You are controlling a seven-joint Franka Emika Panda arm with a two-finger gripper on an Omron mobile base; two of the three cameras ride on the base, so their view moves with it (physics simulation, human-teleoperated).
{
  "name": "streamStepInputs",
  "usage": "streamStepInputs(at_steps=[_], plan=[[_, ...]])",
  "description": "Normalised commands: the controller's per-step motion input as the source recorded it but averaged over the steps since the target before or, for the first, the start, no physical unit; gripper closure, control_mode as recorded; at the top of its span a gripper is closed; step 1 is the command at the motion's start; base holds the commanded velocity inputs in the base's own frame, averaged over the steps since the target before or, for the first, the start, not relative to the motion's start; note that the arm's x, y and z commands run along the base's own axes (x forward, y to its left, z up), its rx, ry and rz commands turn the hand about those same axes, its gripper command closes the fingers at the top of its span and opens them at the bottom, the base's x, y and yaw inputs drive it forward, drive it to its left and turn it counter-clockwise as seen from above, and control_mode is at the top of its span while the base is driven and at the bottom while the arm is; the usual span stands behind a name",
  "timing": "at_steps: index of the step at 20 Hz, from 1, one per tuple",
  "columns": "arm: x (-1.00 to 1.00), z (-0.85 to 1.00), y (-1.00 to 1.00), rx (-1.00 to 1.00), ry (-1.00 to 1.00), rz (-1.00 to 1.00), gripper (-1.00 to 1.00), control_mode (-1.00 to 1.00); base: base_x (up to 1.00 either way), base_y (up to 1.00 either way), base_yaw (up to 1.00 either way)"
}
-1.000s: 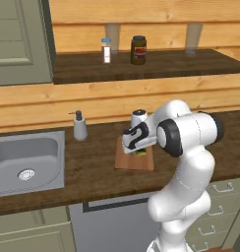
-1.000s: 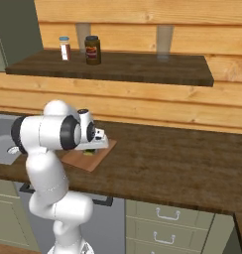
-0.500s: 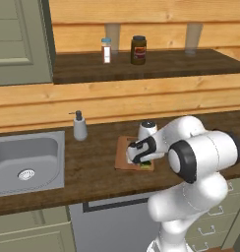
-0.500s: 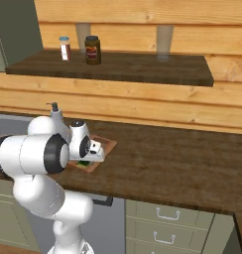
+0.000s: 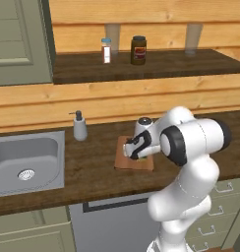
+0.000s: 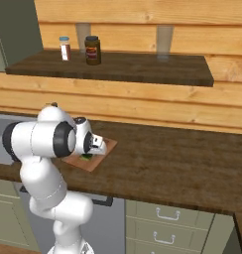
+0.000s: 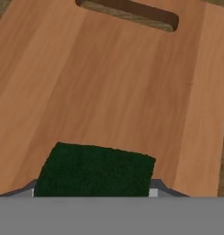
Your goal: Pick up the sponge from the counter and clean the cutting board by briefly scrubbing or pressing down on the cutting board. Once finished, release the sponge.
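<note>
Landmark: the cutting board [image 5: 134, 160], lying flat on the worktop [image 5: 92, 167].

Left of the board, an inset steel sink [image 5: 23, 162]; between sink and board, nearer the wall, a soap dispenser [image 5: 80, 126].

On the board: the sponge [image 7: 95, 170], gripped in the closed hand [image 5: 136, 149], which sits low over the board's middle. In the hand view its dark green face lies toward the end of the board away from the slot handle [image 7: 127, 13]. Contact with the wood appears likely, but the base views are too coarse to confirm it.

Handling, as a judgement: the sponge should be light, soft and compressible, with a coarse top that resists slipping. Hold it across the two long sides, as here; moderate downward pressure will flatten it without damage. The board is stiff and may slide on the worktop under a sideways scrub.

Appearance: small flat rectangle, dark green fibrous top; the yellow layer cannot be made out here.

Right of the board: bare worktop.
</note>
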Motion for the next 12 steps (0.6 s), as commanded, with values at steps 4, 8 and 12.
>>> streamStepInputs(at_steps=[4,8,12], plan=[[0.65,-0.09,0.0,0.0,-0.21,-0.06,1.0,-1.0,0.0,0.0,0.0],[0.43,-0.2,0.0,0.0,-0.24,-0.05,1.0,-1.0,0.0,0.0,0.0],[-0.36,-0.26,0.0,0.0,-0.25,-0.01,1.0,-1.0,0.0,0.0,0.0]])
